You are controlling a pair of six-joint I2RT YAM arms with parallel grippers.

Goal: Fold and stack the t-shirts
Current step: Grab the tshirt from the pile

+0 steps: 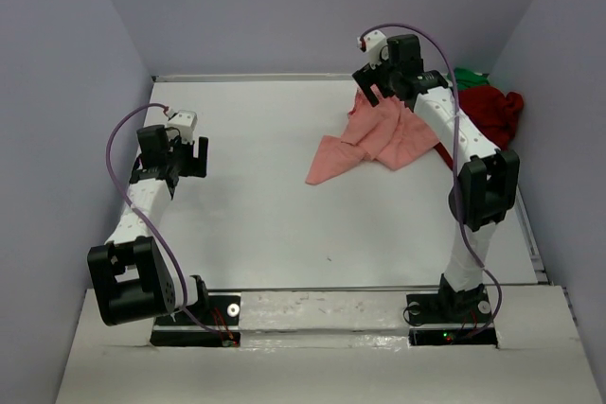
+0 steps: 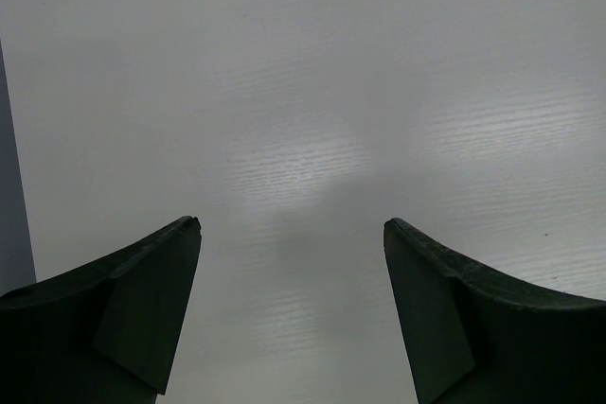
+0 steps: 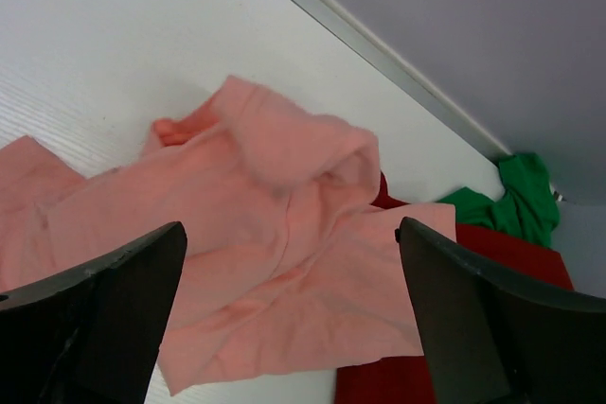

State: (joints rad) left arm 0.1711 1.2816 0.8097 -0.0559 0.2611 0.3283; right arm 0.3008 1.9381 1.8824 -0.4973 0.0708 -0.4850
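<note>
Salmon-pink t-shirt [image 1: 379, 139] seen crumpled at far right of table [image 1: 256, 215], edge lapped over dark red t-shirt [image 1: 494, 113] heaped by right wall; green t-shirt [image 1: 471, 76] bunched behind. Right gripper [image 3: 289, 234] poised above pink cloth, jaws spread wide, nothing held. Left gripper [image 2: 292, 224] held over tabletop at left, jaws wide apart, nothing between them.

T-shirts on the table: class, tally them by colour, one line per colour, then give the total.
Salmon-pink t-shirt: 1
Dark red t-shirt: 1
Bright green t-shirt: 1
Total: 3
</note>
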